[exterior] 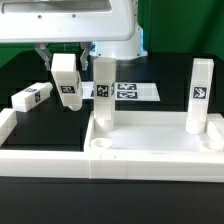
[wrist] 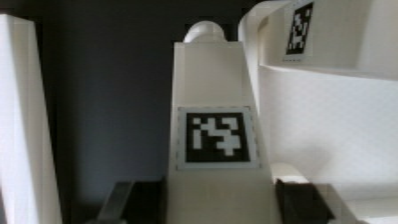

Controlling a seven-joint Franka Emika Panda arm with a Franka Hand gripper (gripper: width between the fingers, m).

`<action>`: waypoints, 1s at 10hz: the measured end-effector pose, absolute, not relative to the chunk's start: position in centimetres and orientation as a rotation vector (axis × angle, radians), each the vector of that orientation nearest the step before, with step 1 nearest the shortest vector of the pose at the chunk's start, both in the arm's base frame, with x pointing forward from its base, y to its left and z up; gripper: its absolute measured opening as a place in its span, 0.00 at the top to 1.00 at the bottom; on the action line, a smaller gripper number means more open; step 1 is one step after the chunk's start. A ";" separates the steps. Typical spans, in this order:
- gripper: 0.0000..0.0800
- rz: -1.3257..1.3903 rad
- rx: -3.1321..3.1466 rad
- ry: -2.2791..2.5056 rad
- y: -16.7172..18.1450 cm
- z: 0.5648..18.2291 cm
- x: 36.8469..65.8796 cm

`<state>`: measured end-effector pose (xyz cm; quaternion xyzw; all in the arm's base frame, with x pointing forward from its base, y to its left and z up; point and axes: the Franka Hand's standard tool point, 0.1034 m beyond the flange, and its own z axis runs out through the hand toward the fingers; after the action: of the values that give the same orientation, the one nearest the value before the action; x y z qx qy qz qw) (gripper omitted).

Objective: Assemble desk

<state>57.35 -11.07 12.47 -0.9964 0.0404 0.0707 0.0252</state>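
Note:
The white rimmed tabletop (exterior: 150, 138) lies at the front right in the exterior view. Two white legs stand upright in its back corners, one on the left (exterior: 103, 90) and one on the right (exterior: 198, 95). My gripper (exterior: 61, 62) is shut on a third tagged leg (exterior: 66, 86) and holds it in the air, left of the tabletop. In the wrist view this leg (wrist: 217, 110) runs away from the gripper (wrist: 214, 206), with dark fingers (wrist: 132, 200) on both sides. A fourth leg (exterior: 31, 98) lies on the table at the far left.
The marker board (exterior: 132, 91) lies flat behind the tabletop. The low white barrier wall (exterior: 40, 160) runs along the front and up the exterior view's left side. The white robot base (exterior: 120, 30) stands at the back.

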 end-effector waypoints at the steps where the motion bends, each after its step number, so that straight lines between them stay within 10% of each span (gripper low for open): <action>1: 0.64 0.220 -3.081 0.125 -11.1 12.4 57.3; 10: 0.64 0.137 -3.098 0.215 -6.8 14.5 62.5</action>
<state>62.50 -6.79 14.49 -0.9965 0.0692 0.0441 0.0167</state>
